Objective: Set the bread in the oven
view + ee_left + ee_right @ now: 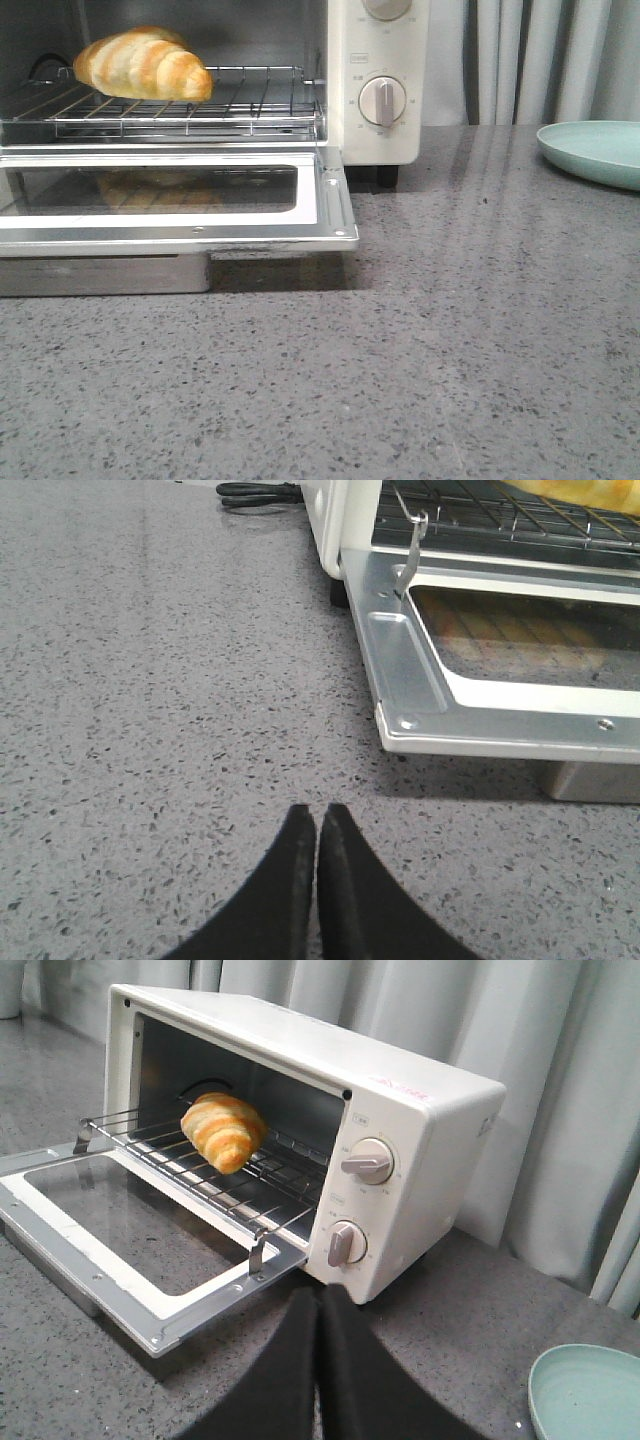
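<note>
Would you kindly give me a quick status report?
Left gripper and right gripper shut, empty. Bread on oven rack. Door open. Nothing obstructing.

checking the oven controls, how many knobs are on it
2. Both sit on the oven's right-hand panel, one above the other: the upper knob and the lower knob. The front view cuts off most of the upper one. None seem hidden.

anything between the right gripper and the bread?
In the right wrist view, the right gripper, shut, points at the oven. Between it and the bread: the open door's corner and the pulled-out wire rack.
</note>
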`<state>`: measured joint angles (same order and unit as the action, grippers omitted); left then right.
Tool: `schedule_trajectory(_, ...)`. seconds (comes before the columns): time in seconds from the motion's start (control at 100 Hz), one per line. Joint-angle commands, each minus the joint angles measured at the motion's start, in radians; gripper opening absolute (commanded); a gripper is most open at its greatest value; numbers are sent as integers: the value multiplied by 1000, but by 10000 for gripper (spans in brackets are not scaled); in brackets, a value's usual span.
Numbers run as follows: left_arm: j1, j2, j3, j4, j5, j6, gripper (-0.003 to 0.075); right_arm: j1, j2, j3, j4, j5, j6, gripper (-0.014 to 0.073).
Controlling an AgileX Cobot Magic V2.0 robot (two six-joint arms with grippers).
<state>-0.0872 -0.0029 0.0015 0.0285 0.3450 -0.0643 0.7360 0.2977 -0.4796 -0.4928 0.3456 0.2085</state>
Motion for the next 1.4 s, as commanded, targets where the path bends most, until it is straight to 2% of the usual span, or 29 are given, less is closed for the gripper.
schedule_trajectory(0.0,5,-25,22,-13,-41,-11,-21,-8,7,-3,-25,-45,1,-57)
schedule_trajectory(0.18,5,-25,22,-13,-41,-11,-21,-87,-4,127,-56,4,1,-57)
schedule_trajectory(0.37,5,-25,22,-13,-41,-11,-21,-279,-70,298,-36,-72,55,-57)
schedule_trajectory(0.58,5,-25,22,-13,-41,-11,-21,-514,-220,432,62,-75,55,-57)
schedule_trajectory(0.7,5,-25,22,-13,-41,-11,-21,-627,-310,507,194,-87,46,-57)
schedule_trajectory(0.73,5,-25,22,-13,-41,-11,-21,-654,-325,501,234,-24,29,-57)
schedule_trajectory(0.86,5,-25,22,-13,-41,-11,-21,-778,-326,501,253,-35,-78,-57)
schedule_trajectory(0.95,5,-25,22,-13,-41,-11,-21,-809,-326,501,253,-35,-122,-57)
schedule_trajectory(1.39,5,-25,22,-13,-41,-11,-21,-809,-326,501,253,-39,-122,-57)
